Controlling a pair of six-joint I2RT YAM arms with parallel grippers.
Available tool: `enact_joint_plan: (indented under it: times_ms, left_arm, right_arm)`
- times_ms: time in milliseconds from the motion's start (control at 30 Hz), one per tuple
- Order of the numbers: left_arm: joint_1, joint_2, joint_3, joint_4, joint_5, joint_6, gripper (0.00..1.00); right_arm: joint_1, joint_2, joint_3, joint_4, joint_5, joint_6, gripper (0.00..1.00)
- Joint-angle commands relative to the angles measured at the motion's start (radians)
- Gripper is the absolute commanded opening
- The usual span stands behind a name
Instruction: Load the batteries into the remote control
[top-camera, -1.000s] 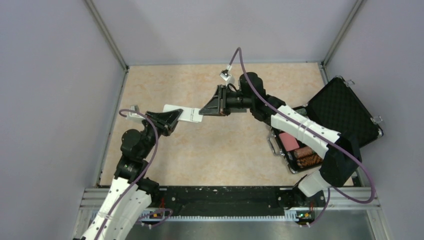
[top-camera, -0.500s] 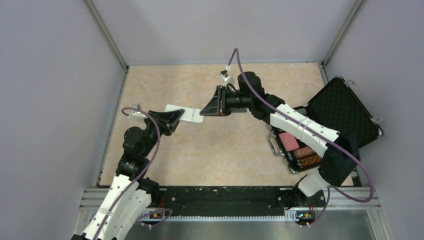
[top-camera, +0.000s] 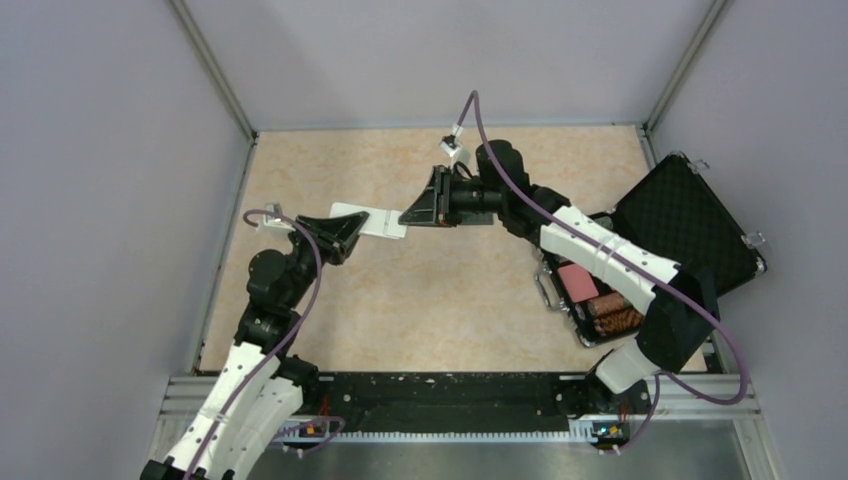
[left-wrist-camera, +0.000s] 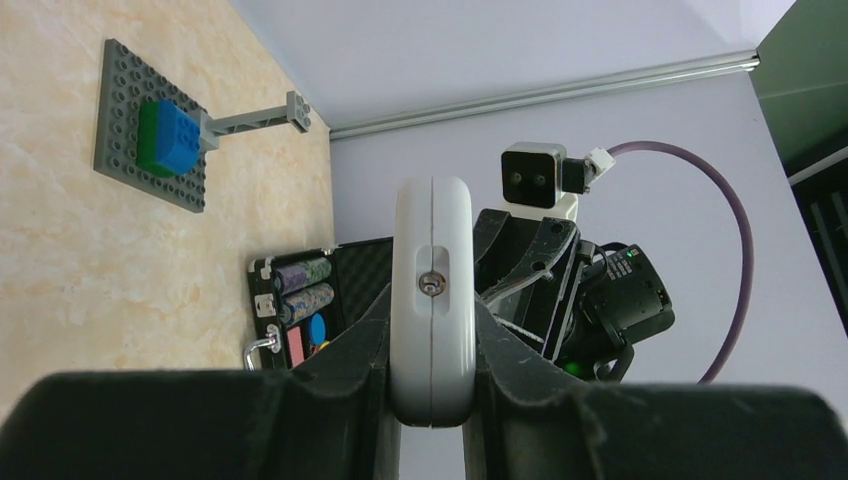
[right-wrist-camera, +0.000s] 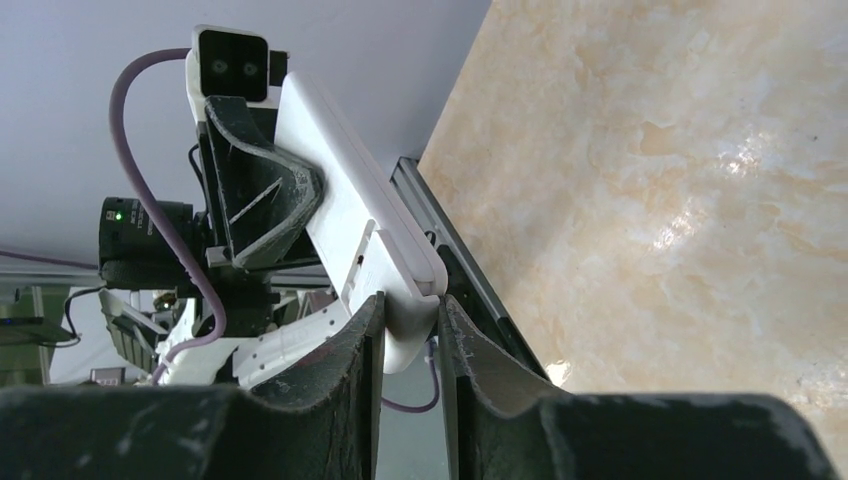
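Remote control (top-camera: 368, 220) shifted slightly toward the far wall
Pinched at opposite ends by left gripper (top-camera: 352, 227) and right gripper (top-camera: 405, 216), held above table (top-camera: 450, 290), open room all round

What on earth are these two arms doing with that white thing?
They are holding a white remote in the air between them, above the table. The left gripper is clamped on one end. The right gripper has its fingers on either side of the other end, though how firmly they press isn't clear. An open black case lies off to the right.
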Motion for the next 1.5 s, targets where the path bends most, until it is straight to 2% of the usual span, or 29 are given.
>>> enact_joint_plan:
  times_ms: [0, 167, 300, 533, 733, 1067, 1300, 1467]
  left_arm:
    - [-0.023, 0.0, 0.05, 0.384, 0.116, -0.121, 0.0]
    - [-0.024, 0.01, 0.048, 0.459, 0.098, -0.139, 0.0]
    - [-0.024, 0.006, 0.066, 0.456, 0.085, -0.115, 0.0]
    - [-0.024, -0.004, 0.078, 0.444, 0.077, -0.093, 0.0]
    - [-0.024, -0.006, 0.088, 0.452, 0.09, -0.109, 0.0]
    - [-0.024, -0.026, 0.085, 0.502, 0.055, -0.203, 0.0]
    - [-0.024, -0.004, 0.131, 0.517, 0.069, -0.233, 0.0]
    - [-0.024, 0.008, 0.15, 0.516, 0.094, -0.237, 0.0]
  right_arm:
    - [0.075, 0.058, 0.004, -0.047, -0.033, -0.017, 0.25]
    - [0.076, 0.048, -0.009, -0.023, -0.007, 0.008, 0.3]
    - [0.076, 0.029, -0.025, -0.034, 0.034, 0.02, 0.37]
    - [0.076, 0.002, -0.035, -0.053, 0.093, 0.025, 0.4]
    - [0.074, -0.009, -0.048, -0.01, 0.058, 0.021, 0.43]
    - [0.07, -0.053, -0.153, 0.198, -0.019, 0.087, 0.43]
    - [0.072, -0.04, -0.188, 0.378, -0.065, 0.153, 0.43]
    - [0.073, -0.021, -0.189, 0.437, -0.074, 0.175, 0.42]
